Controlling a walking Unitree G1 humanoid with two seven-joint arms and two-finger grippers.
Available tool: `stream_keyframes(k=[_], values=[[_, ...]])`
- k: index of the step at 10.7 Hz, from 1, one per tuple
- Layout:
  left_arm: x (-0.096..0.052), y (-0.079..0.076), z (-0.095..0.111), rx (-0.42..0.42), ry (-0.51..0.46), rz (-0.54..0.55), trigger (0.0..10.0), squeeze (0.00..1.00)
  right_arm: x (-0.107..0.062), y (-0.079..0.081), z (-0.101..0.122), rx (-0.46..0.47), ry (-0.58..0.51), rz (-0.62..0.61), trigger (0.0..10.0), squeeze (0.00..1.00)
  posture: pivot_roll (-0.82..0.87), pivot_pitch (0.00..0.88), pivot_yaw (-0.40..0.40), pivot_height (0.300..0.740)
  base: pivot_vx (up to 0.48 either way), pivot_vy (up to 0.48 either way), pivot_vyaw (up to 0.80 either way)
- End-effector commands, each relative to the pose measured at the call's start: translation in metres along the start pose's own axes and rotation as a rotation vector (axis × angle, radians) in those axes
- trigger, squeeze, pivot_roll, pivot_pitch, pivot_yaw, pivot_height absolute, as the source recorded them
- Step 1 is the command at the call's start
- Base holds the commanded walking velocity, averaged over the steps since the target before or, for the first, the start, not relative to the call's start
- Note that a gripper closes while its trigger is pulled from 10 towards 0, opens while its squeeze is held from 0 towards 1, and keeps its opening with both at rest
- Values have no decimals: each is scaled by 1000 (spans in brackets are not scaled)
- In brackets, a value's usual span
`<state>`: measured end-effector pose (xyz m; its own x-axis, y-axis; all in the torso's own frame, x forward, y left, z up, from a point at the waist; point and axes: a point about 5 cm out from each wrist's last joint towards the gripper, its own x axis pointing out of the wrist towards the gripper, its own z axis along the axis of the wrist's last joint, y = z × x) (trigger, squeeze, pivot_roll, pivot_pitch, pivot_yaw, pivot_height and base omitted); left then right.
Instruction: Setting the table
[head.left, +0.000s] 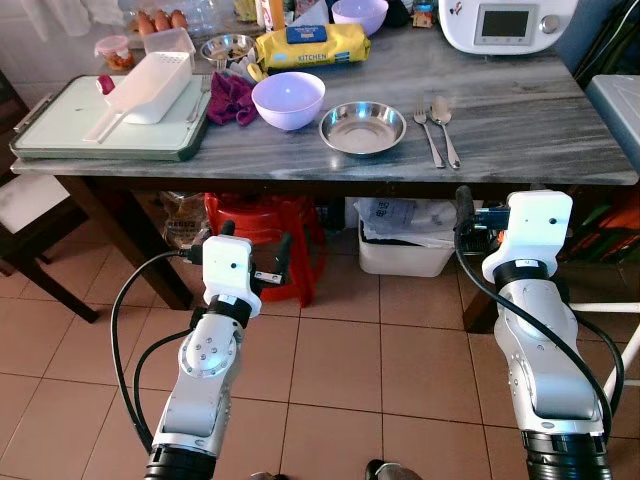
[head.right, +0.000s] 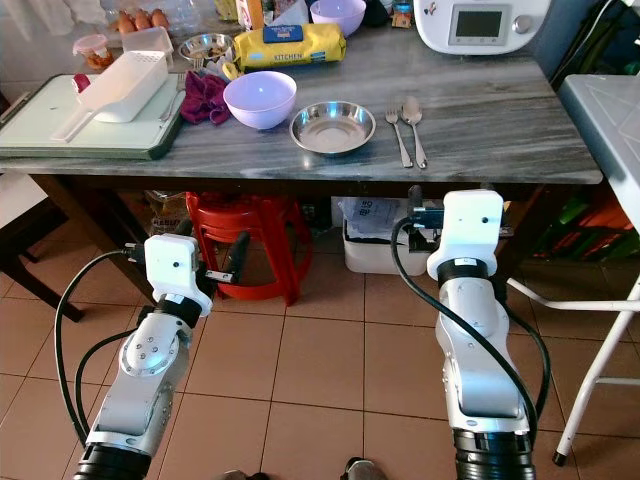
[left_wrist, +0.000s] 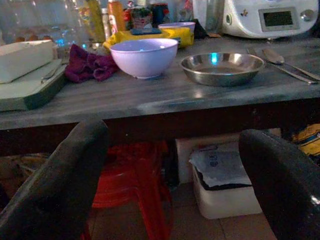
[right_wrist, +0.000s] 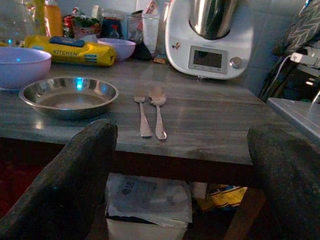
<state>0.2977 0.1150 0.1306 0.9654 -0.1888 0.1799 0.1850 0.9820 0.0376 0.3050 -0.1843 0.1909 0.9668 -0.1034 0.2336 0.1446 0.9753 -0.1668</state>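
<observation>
**Both pincers raised in front of the desk edge, tableware laid out on top**

While the arms wait in front of the desk, the task's tableware lies along its near half: a steel dish sits at centre, with a lilac bowl just beside it at 9 o'clock and a fork and spoon side by side at 3 o'clock of the dish. At 9 o'clock of the bowl lies a crumpled magenta cloth, then a pale green tray carrying a white container. At 12 o'clock of the dish, a yellow packet and a white kitchen appliance stand toward the far edge. Left pincer and right pincer are both held in front of the desk's edge, fingers apart, nothing between them. Under the desk stand a red stool and a white bin on a tiled floor.
</observation>
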Motion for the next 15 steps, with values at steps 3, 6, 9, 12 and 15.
stream_keyframes(k=[3,6,9,12,15], values=[[1,1,-3,15,24,11,10000,0,1,3,-1,11,6,12,10000,0,-147,142,81,740,-260,0,0],[2,2,-3,19,26,10,10000,0,2,3,-1,15,5,11,10000,0,-141,144,86,740,-254,0,0],[3,3,-4,21,31,12,10000,0,3,6,-1,22,5,17,10000,0,-136,136,82,740,-171,0,0],[5,4,-1,13,-2,0,10000,0,5,7,-1,13,0,17,10000,0,-137,128,84,740,0,0,0],[3,2,5,0,-37,-66,10000,0,5,10,-3,28,11,34,10000,0,-131,127,86,740,0,-95,0]])
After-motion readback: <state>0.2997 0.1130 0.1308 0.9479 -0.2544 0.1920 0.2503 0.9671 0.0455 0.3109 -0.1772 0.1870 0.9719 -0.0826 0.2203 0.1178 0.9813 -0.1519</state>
